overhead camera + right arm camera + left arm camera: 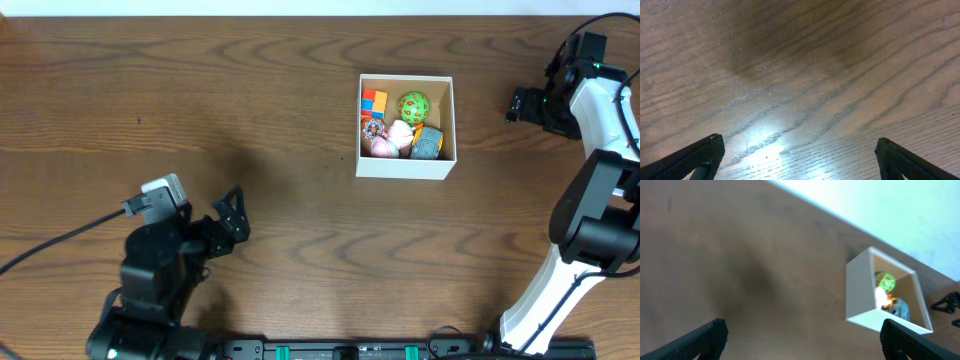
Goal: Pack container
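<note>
the toys (399,134) sit bunched inside the box (405,167) (packing looks finished), so the left end effector (232,215) and the right end effector (515,104) hover well away, fingers spread, empty.

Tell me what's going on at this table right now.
Two robot arms are packing small toys into the container. It already holds several, including a green ball. Both are open and empty: the left claw is over bare table at the front, the right claw off to the container's right. No loose toys show outside it.
</note>
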Controlling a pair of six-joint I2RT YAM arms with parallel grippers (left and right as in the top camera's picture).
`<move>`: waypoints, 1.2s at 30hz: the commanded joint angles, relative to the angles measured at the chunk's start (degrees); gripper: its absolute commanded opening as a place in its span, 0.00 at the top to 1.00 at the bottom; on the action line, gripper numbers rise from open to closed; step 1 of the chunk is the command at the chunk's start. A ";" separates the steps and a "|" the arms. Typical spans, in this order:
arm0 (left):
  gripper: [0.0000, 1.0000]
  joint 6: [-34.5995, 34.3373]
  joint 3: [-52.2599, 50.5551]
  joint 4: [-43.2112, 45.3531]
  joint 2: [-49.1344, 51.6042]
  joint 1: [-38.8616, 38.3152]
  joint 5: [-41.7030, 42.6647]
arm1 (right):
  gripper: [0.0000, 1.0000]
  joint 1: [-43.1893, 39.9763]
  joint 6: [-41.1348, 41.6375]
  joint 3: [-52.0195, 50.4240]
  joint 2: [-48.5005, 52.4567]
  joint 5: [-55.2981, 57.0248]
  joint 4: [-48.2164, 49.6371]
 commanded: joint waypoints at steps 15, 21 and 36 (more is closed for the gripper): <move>0.02 6.84 -0.70 -7.39 3.76 0.04 -0.63 | 0.01 -0.22 0.92 -0.28 0.13 0.02 -0.02; 0.02 24.98 -1.99 -0.57 5.60 -0.17 -0.44 | 0.01 -0.22 0.92 -0.28 0.13 0.00 -0.02; 0.02 41.11 -33.79 42.45 -12.57 10.71 19.67 | 0.01 -0.22 0.92 -0.28 0.13 0.00 -0.02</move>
